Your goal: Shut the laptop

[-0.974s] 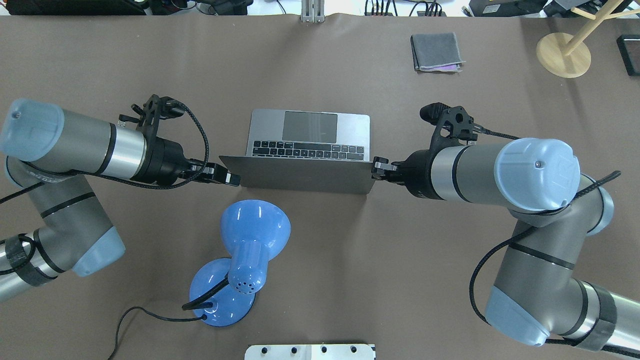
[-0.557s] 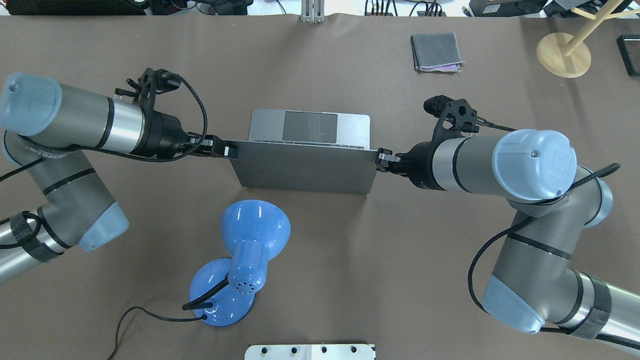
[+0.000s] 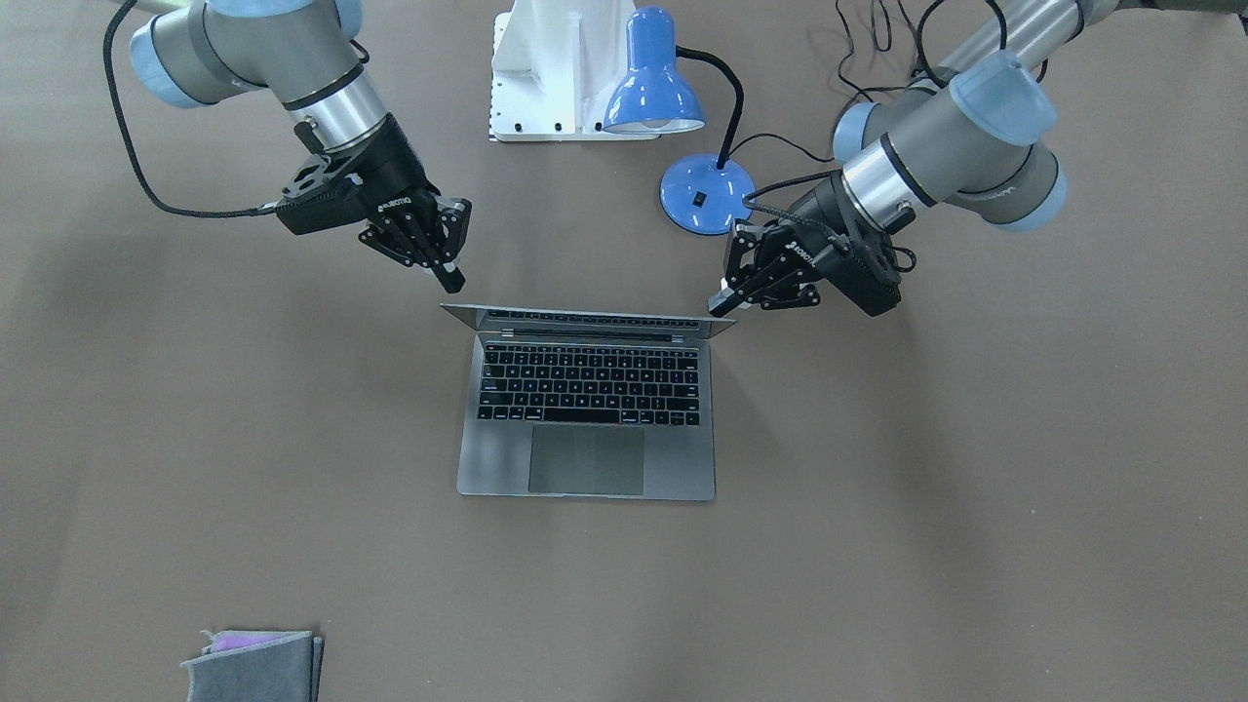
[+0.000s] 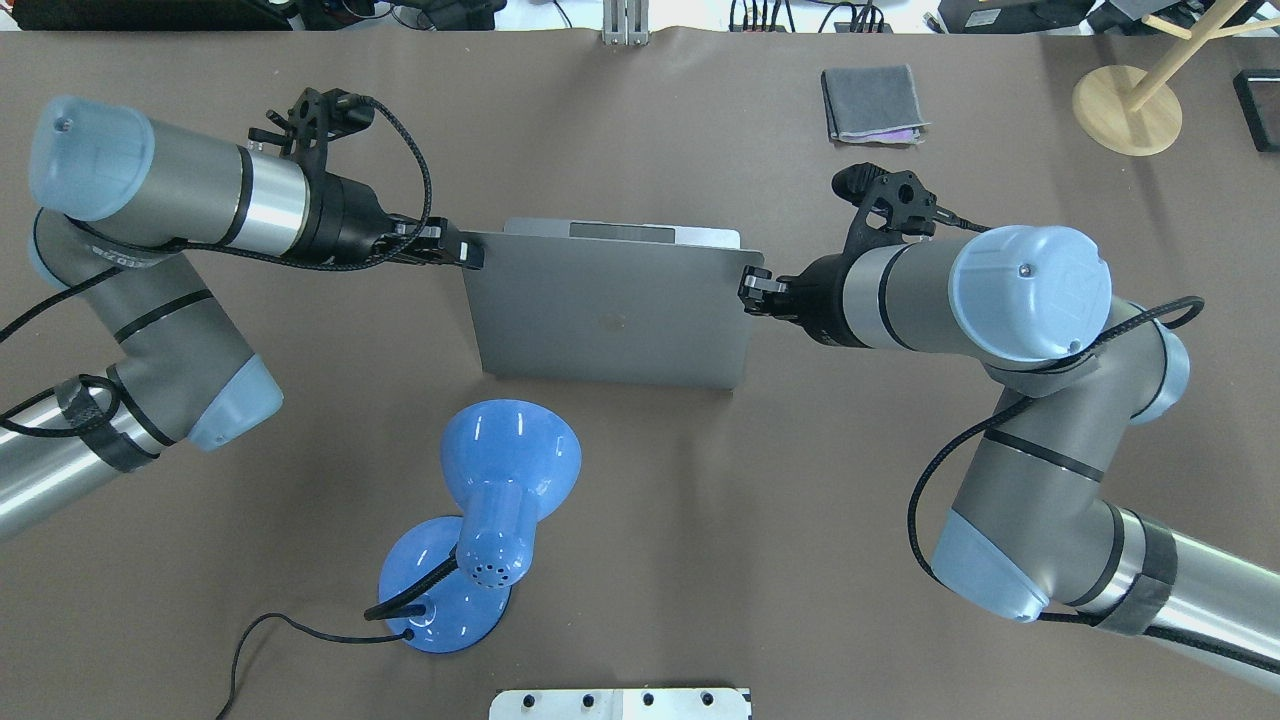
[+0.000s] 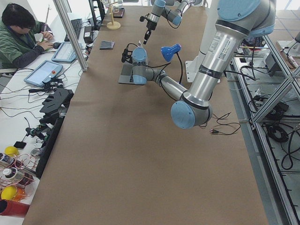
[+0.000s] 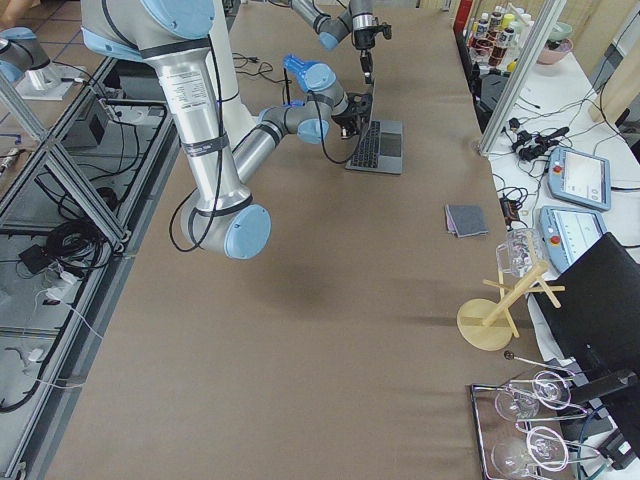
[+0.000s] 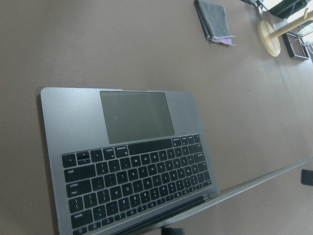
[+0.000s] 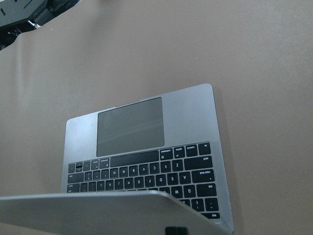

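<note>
Where brown matting (image 4: 640, 560) lay, the grey laptop (image 4: 610, 320) leaned half-closed; left gripper (image 4: 470, 250) and right gripper (image 4: 750, 287) each had fingers together.

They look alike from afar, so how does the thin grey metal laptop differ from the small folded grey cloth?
The thin grey metal laptop is much larger than the small folded grey cloth. The laptop's lid leans partway over its keyboard; the cloth lies flat, a purple edge showing. The laptop sits in the middle of the brown table; the cloth near its edge. Both are grey rectangles.
</note>
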`<state>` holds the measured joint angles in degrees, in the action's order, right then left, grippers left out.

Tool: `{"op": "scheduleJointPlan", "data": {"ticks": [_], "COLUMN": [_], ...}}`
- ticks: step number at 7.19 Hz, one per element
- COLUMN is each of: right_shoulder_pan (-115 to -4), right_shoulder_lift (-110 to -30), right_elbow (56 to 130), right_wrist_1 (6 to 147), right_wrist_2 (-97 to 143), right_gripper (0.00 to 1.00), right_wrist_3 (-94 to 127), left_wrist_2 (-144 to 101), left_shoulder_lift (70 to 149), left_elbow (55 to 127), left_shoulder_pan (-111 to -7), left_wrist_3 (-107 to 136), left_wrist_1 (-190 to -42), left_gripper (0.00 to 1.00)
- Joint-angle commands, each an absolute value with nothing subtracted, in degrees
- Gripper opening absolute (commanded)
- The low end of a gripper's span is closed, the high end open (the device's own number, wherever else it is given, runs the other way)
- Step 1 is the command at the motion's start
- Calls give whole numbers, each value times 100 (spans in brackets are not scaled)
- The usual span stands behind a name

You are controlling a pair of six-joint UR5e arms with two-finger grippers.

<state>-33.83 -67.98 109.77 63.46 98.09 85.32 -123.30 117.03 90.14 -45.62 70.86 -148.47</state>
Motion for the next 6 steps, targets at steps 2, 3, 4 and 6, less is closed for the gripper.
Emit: {"op": "scheduleJointPlan", "data": {"ticks": [2,3,4,6], "right_shoulder_pan": [-3673,-3752,-3823,-3823], "right_shoulder_lift": [-6452,-6208,-5970,-5566], "right_elbow": [10426,10076,9689,9108], "right_wrist_1": [6346,6337,6320,6293], "right_wrist_2": [9809,9809,9809,9765], "right_gripper": [0,0,0,0], "right_wrist_3": [8517,8517,8517,8569], "left_wrist_2": [-11823,-11743,-11559,-11418], "left_shoulder_lift": [12145,12242,12356,12655], "left_elbow": [8518,8273,8036,7482], "left_shoulder_pan": [-4579,-4579,-4570,-4535], "left_wrist_3": [7040,6927,6926,6926], "left_wrist_1": [-14530,-14528,-14528,-14528], "left_gripper": [0,0,0,0]}}
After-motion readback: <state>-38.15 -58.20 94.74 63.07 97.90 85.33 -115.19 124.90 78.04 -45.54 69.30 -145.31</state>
